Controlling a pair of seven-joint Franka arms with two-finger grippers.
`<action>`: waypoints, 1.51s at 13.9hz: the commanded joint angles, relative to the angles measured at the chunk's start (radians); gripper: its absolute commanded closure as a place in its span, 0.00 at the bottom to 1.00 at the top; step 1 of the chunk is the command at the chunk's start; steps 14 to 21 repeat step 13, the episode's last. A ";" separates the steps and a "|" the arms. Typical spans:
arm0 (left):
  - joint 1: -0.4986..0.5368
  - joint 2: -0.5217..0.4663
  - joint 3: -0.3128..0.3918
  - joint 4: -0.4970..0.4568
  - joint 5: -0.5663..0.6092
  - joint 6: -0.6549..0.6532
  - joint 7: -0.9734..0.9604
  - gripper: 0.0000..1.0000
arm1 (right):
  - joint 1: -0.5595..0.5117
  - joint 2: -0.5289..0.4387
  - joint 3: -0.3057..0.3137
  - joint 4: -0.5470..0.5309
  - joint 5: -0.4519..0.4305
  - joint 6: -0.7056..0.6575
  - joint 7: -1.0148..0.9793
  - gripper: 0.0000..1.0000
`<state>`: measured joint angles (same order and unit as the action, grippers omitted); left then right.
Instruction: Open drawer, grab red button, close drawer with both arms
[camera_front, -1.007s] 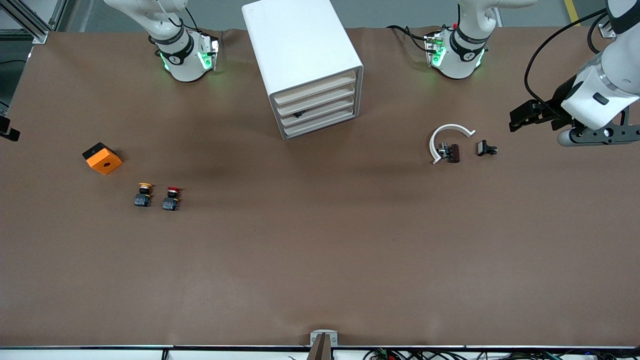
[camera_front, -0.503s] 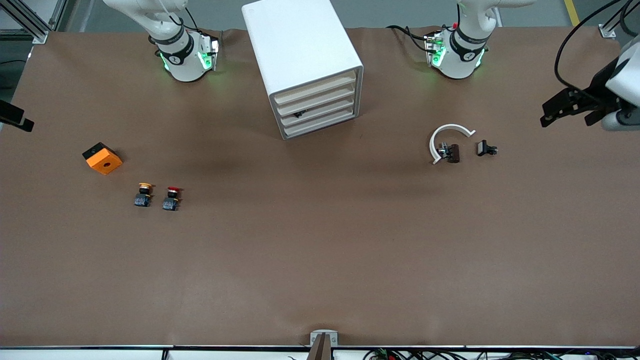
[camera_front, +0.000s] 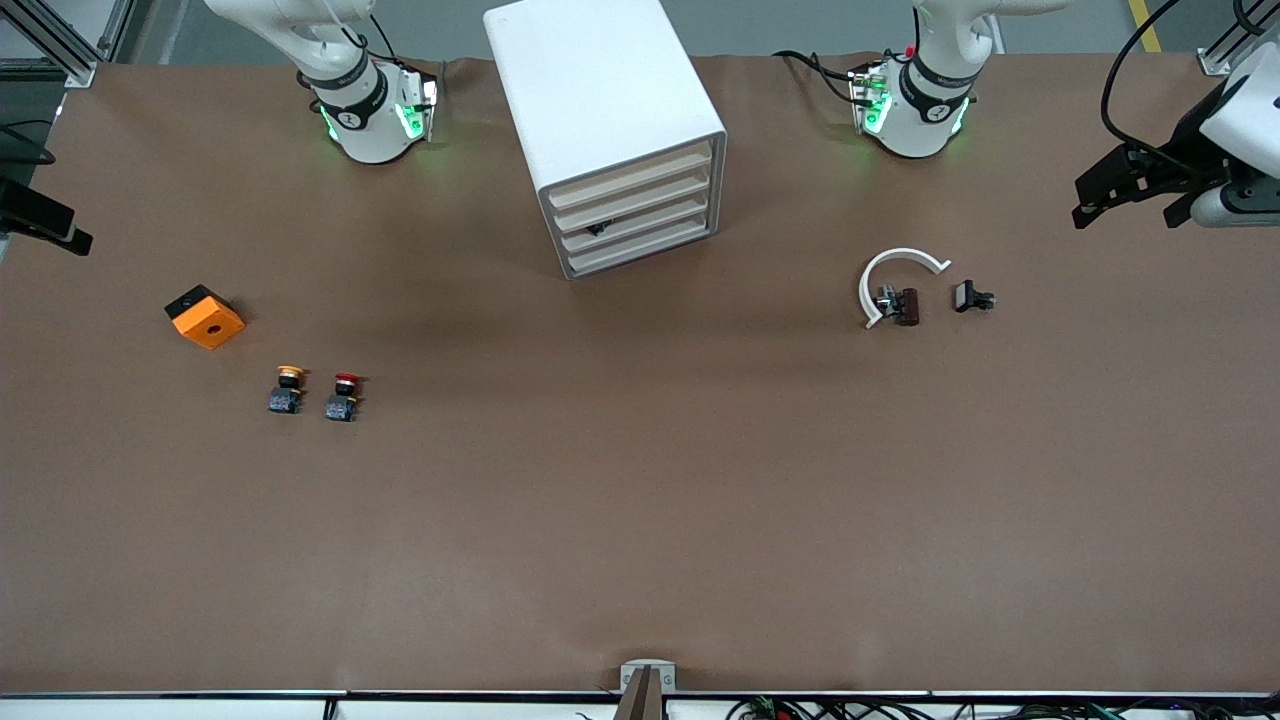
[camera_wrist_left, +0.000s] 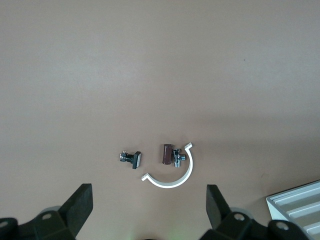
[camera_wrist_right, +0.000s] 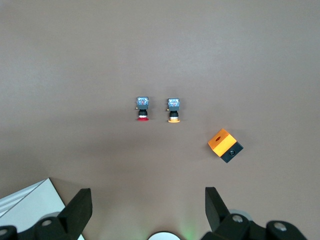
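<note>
Front view, item one: the tall white cabinet (camera_front: 610, 120) with four beige-fronted shallow drawers stands between the two arm bases; your target drawer (camera_front: 634, 203), second from the top, sits flush and shut like its three neighbours. Judge it a light, stiff tray that should slide on a straight pull — but its beige front edge shows no handle, so you will likely have to hook a fingertip into the thin gap at that lip, and the light cabinet may skid unless the other arm braces it. Item two: the tiny red-capped push-button (camera_front: 343, 394) on a dark body lies on the brown table toward the right arm's end, just beside its orange-yellow-capped twin (camera_front: 287, 389), and nearer the front camera than the orange cube with a hole (camera_front: 204, 316). Expect it to be light, hard and rather slick; take it across the squarish dark body (camera_wrist_right: 143, 103), not the round cap, and mind the twin close alongside. Item three: the left gripper (camera_wrist_left: 150, 202) hangs with fingers spread wide over the left arm's end of the table, above a white curved clip (camera_front: 895, 275) and small dark parts (camera_front: 973, 297). Item four: the right gripper (camera_wrist_right: 148, 202) — fingers likewise spread, holding nothing — hovers over the right arm's end, with both buttons in its wrist view.
</note>
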<state>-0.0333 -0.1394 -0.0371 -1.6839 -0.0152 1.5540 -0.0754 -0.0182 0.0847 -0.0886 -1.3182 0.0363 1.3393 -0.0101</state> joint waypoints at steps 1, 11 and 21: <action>0.007 -0.011 -0.004 0.009 0.003 -0.023 0.005 0.00 | -0.011 -0.150 0.004 -0.207 0.017 0.105 0.016 0.00; 0.000 0.003 -0.014 0.038 -0.002 -0.060 0.000 0.00 | -0.016 -0.172 0.009 -0.227 0.011 0.093 0.052 0.00; 0.003 0.004 -0.012 0.040 -0.002 -0.061 0.002 0.00 | -0.025 -0.169 0.016 -0.222 0.010 0.086 0.053 0.00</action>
